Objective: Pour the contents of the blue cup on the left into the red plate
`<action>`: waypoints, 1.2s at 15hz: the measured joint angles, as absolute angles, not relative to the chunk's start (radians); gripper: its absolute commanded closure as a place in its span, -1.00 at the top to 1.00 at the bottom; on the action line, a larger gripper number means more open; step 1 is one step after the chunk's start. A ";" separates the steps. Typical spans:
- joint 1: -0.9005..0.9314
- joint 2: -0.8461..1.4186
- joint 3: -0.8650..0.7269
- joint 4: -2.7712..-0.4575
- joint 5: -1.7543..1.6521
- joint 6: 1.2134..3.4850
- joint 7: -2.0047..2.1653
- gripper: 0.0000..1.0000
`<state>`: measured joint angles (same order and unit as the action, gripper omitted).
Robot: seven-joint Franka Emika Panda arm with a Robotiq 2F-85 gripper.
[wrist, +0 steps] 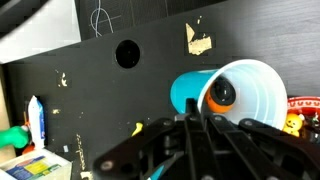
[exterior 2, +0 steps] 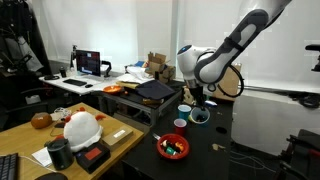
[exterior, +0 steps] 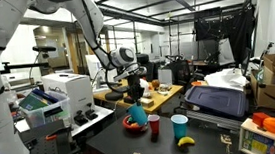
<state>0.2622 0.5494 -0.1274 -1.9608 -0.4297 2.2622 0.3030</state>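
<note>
Pincer [wrist: 190, 124] clamped shut on rim of small teal-blue plastic tumbler [wrist: 188, 92], tipped on its side, mouth beside round dark-red dish [wrist: 303, 102].

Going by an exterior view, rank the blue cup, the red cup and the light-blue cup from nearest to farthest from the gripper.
Seen in an exterior view, from the gripper:
1. blue cup: tilted directly under the shut gripper, apparently held by it.
2. red cup: upright, a little to the picture's right.
3. light-blue cup: upright, farther right along the same row.
</note>
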 measured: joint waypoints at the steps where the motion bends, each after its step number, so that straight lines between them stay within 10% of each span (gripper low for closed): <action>1: 0.262 0.550 -0.122 -1.944 -0.431 2.259 0.303 -0.98; 18: 0.256 0.590 -0.103 -1.843 -0.654 2.300 0.341 -0.98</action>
<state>0.2555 0.5896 -0.1026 -1.8434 -0.6541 2.2997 0.3414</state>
